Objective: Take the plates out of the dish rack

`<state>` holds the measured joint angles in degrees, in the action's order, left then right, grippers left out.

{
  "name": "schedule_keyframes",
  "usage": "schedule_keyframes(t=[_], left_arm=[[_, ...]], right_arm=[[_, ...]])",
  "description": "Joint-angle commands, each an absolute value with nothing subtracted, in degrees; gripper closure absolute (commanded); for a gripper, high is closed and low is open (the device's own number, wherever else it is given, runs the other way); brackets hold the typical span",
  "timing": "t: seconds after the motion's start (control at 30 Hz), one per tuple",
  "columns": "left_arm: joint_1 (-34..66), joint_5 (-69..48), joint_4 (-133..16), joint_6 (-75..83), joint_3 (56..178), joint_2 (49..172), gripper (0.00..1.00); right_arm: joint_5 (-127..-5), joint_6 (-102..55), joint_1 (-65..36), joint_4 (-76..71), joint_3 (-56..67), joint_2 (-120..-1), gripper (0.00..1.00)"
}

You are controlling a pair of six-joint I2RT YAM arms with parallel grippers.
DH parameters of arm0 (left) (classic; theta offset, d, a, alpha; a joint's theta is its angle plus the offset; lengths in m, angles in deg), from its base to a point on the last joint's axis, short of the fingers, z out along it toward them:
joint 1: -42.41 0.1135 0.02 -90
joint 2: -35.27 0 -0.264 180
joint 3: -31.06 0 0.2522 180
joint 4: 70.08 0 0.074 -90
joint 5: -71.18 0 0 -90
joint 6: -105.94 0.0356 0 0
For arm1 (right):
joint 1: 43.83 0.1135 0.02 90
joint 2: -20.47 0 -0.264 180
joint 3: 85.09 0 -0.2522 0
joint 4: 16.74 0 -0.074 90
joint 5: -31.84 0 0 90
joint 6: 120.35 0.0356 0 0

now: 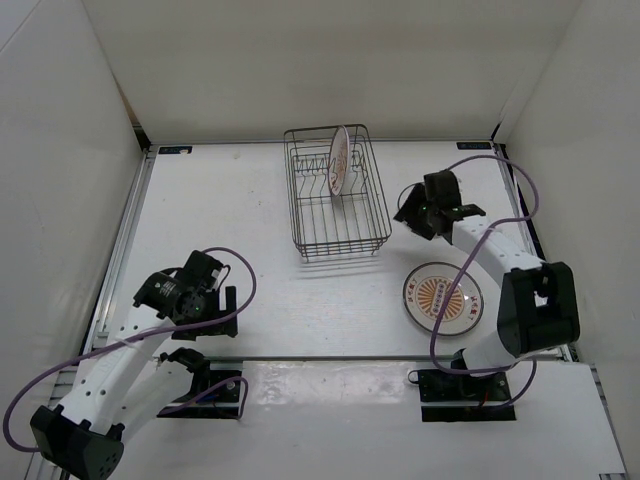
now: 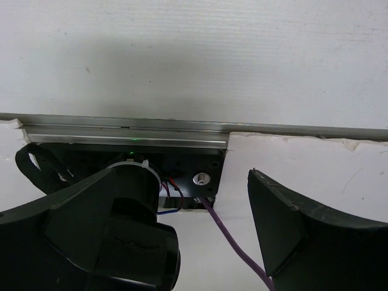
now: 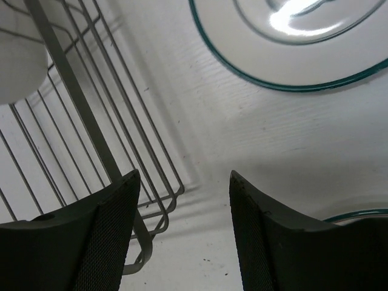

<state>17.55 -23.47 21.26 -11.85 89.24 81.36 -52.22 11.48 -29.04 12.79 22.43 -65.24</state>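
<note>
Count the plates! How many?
3. One plate stands upright in the dish rack, the sunburst plate lies on the table, and a ringed plate lies near the right gripper, hidden from overhead.

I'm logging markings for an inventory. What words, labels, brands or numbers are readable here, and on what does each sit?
No text is readable in any view.
Sunburst plate on the table: marks ringing the orange centre, too small to read.
Upright plate in the dish rack: reddish marks, too small to tell whether they are letters.
Dark stickers at the table's far corners: blurred, unreadable.
</note>
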Motion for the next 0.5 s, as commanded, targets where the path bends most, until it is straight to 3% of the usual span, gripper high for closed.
schedule_keyframes(t=[0.0,0.37,0.47], left_arm=[[17.80,-25.41,21.55,-11.57,91.31,81.24,0.00],[17.89,-25.85,21.64,-11.65,91.49,82.20,0.00],[17.89,-25.68,21.64,-12.09,91.40,82.12,0.00]], right_arm=[[-57.46,9.12,-26.87,8.71,19.80,-66.10,0.36],[-56.14,13.07,-22.04,11.94,22.70,-65.40,0.39],[-50.97,12.81,-21.50,13.88,22.71,-63.39,0.39]])
